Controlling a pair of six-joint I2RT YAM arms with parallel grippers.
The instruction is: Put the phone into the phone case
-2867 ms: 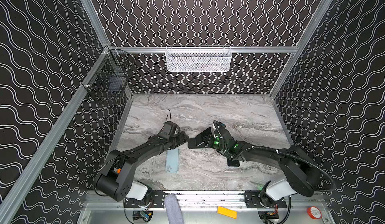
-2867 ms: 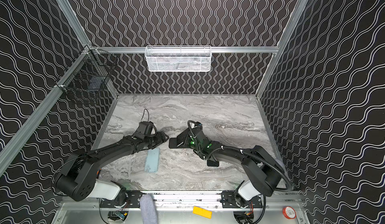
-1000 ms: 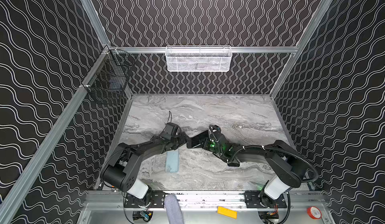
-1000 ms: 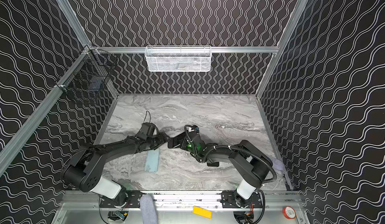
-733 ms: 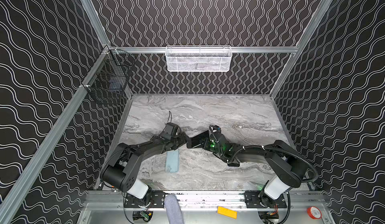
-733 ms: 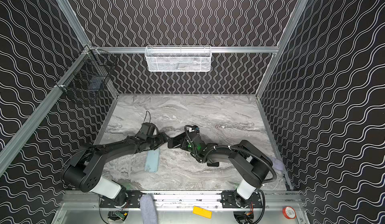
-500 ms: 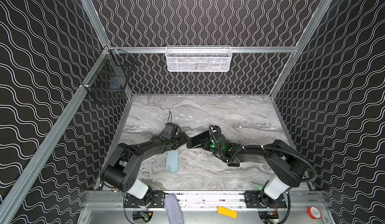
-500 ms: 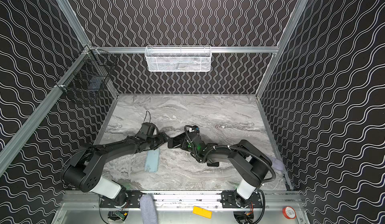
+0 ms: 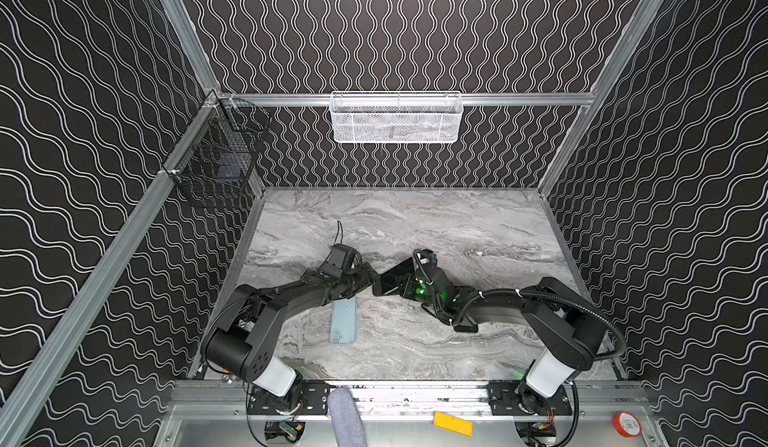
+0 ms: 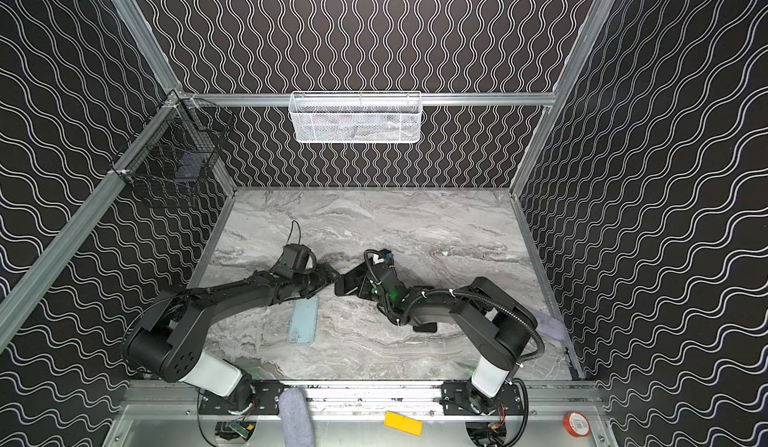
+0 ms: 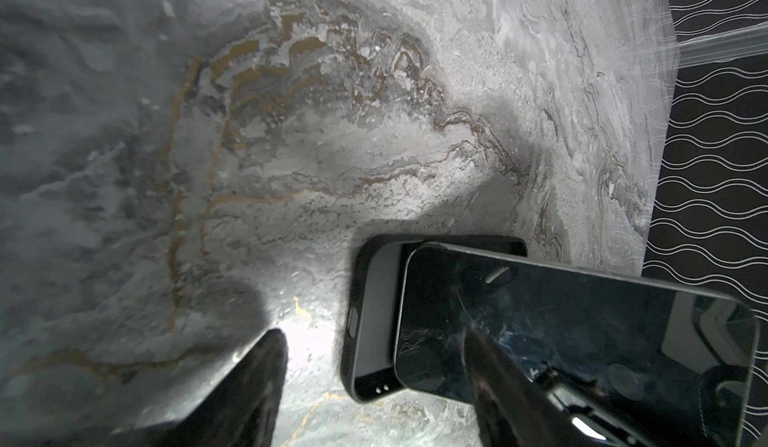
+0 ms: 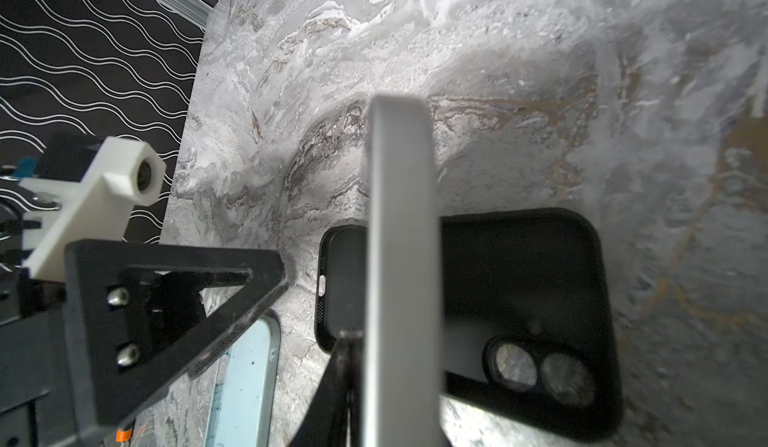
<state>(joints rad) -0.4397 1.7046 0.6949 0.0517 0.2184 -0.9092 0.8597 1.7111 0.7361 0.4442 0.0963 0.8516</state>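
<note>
No legible text, brand, number or sign in any view.

Red roll (image 10: pixel 577 424), on the metal frame in front of the bench, right corner: white sticker (image 10: pixel 579 426) with dark barcode-like marks, too small to read.

The phone (image 11: pixel 573 332) has a dark screen with no lettering to make out. The black phone case (image 12: pixel 519 291) bears no readable marking.
</note>
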